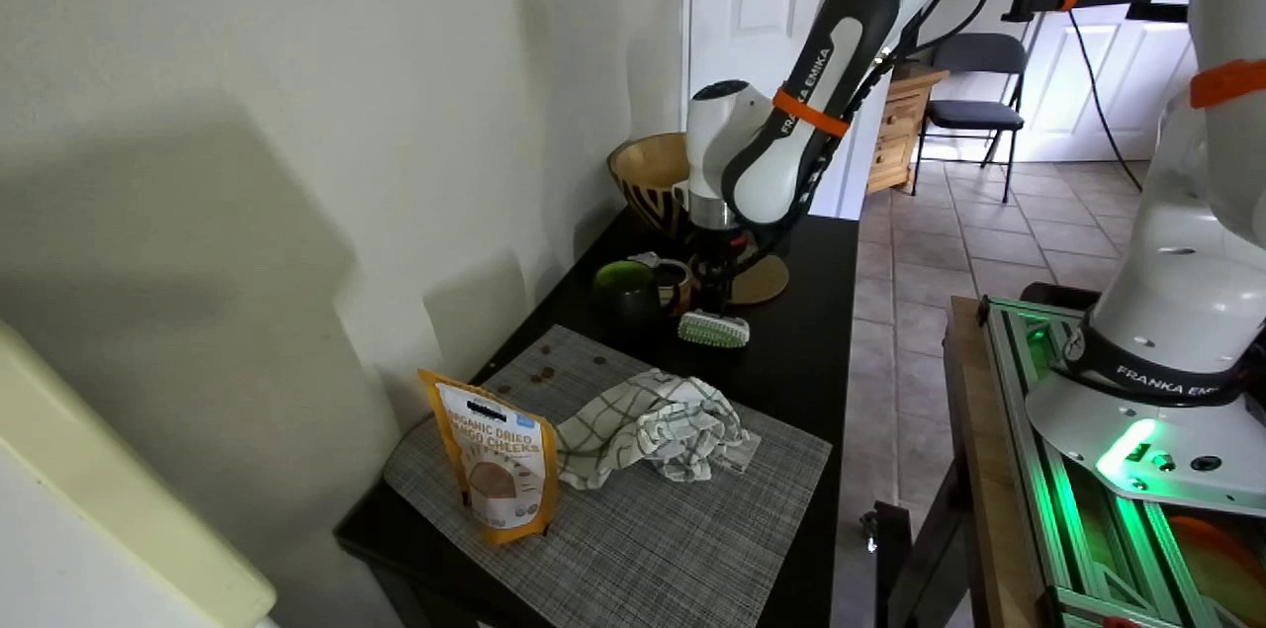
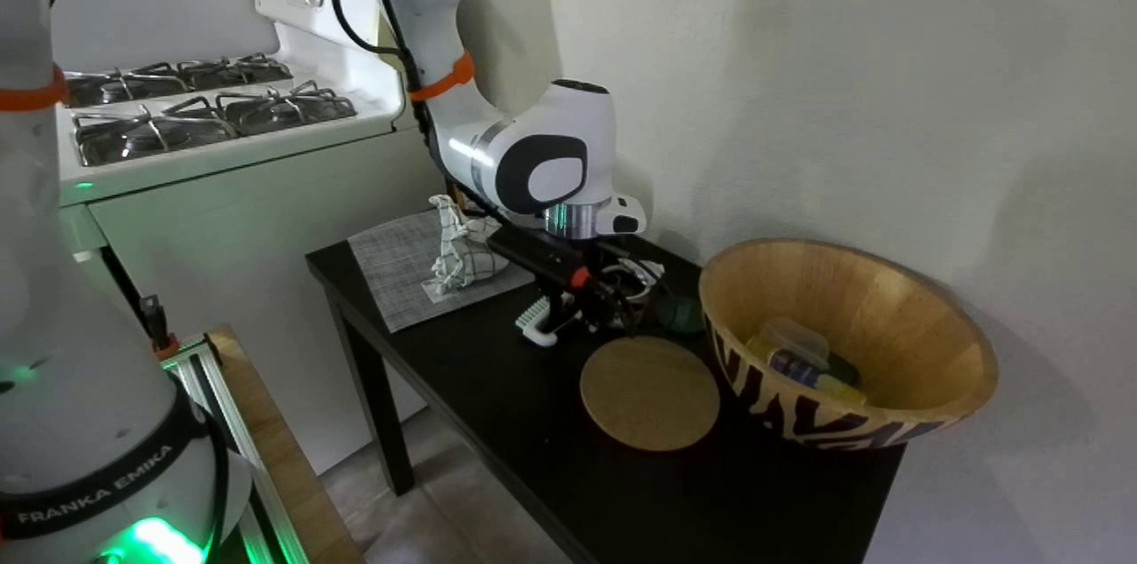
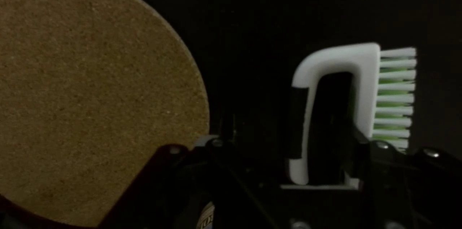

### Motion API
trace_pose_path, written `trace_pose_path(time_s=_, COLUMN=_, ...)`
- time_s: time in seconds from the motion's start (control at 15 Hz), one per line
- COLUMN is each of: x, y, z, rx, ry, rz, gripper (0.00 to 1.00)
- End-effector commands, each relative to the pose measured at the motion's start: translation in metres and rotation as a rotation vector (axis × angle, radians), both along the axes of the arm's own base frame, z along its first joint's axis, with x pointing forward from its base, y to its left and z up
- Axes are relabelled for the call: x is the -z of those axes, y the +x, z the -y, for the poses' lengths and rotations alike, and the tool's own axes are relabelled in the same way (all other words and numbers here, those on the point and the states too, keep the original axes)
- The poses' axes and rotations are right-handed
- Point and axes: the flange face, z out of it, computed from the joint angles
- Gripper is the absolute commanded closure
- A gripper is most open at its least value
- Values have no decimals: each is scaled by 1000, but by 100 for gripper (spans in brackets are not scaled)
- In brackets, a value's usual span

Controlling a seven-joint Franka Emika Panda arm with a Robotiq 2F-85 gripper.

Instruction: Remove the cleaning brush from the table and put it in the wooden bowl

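In an exterior view, a brush [image 1: 714,330] on its side on the black worktop [image 1: 806,366], green-and-white bristles outward, and right behind, the claw [image 1: 714,304], pointing down. Close by, a dark green mug [image 1: 625,292] and a patterned cup [image 1: 677,281]; nearer the camera, a grey placemat [image 1: 682,549] under a crumpled checked cloth [image 1: 643,425] and an upright yellow bag [image 1: 499,460]. In an exterior view, a striped wooden bowl [image 2: 875,315] by the wall [image 2: 888,84], well apart from the brush, with a clear tub [image 2: 795,340] among the things inside; beside the bowl, a flat round disc [image 2: 648,395]. Dark around the claw, but the gap can be seen. In the wrist view, fingers [image 3: 357,153] spread wide, with the brush handle in between: on one side, a fingertip overlapping the handle's loop close to the brush back; on the other, a fingertip near the disc's edge. Looks like no grip on the brush; cannot tell whether touching.
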Motion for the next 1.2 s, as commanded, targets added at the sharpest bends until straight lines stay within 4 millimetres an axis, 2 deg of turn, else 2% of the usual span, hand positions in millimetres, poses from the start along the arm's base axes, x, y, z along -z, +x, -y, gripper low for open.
trace_pose_path(time_s=0.0, x=4, y=-8, z=-3, rx=7, ry=-24, rz=-19, gripper=52)
trace_pose_path(time_s=0.07, x=6, y=-9, z=-3, rx=9, ry=-25, rz=-24, gripper=60)
trace_pose_path(time_s=0.13, x=8, y=-9, z=-2, rx=14, ry=-26, rz=-28, gripper=63)
trace_pose_path(time_s=0.33, x=12, y=-11, z=-1, rx=25, ry=-24, rz=-38, gripper=62)
trace_pose_path(time_s=0.47, x=14, y=-12, z=0, rx=27, ry=-24, rz=-44, gripper=74)
trace_pose_path(time_s=0.6, x=14, y=-14, z=-1, rx=25, ry=-22, rz=-47, gripper=98)
trace_pose_path(time_s=0.67, x=10, y=-14, z=-2, rx=22, ry=-13, rz=-44, gripper=100)
trace_pose_path(time_s=0.73, x=2, y=-16, z=-6, rx=14, ry=6, rz=-38, gripper=95)
trace_pose_path(time_s=0.8, x=-6, y=-18, z=-9, rx=3, ry=22, rz=-29, gripper=95)
trace_pose_path(time_s=1.13, x=-83, y=-39, z=-36, rx=-158, ry=184, rz=48, gripper=95)
